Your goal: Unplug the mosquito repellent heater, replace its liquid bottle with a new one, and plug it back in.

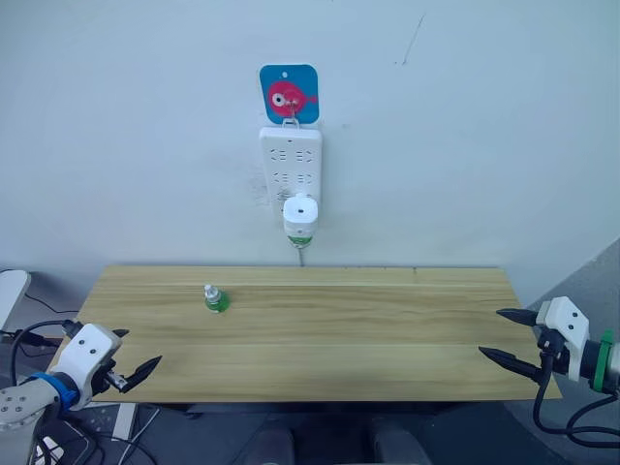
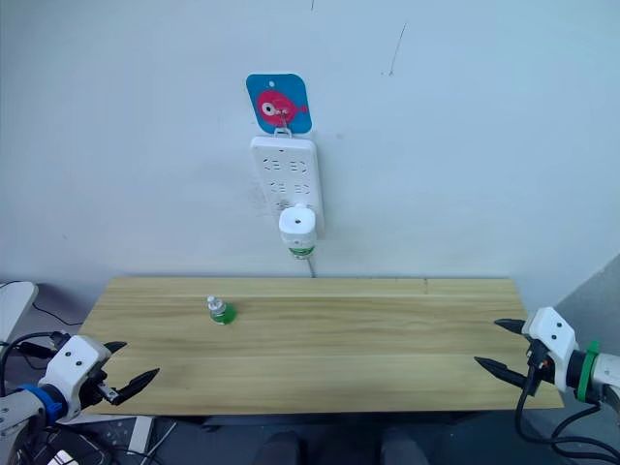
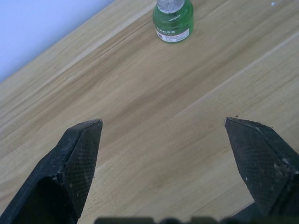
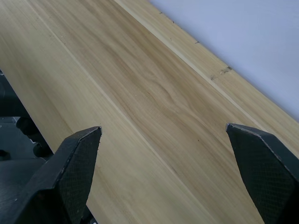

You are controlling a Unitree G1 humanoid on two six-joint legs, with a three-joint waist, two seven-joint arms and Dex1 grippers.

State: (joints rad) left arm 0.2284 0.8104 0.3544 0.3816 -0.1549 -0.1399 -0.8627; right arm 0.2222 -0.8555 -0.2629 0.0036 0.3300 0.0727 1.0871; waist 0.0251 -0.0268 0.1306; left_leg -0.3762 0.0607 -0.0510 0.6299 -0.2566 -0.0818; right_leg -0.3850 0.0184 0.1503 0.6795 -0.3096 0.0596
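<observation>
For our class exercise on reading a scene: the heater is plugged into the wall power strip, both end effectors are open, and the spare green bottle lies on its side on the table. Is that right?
Not quite. The spare green bottle stands upright on the table, cap up, as the left eye view shows. The rest holds: the heater is plugged into the power strip, and the left end effector and right end effector are open.

The mosquito repellent heater (image 1: 300, 214) hides its prongs and most of its liquid bottle (image 1: 300, 239) (only a green sliver shows).
</observation>
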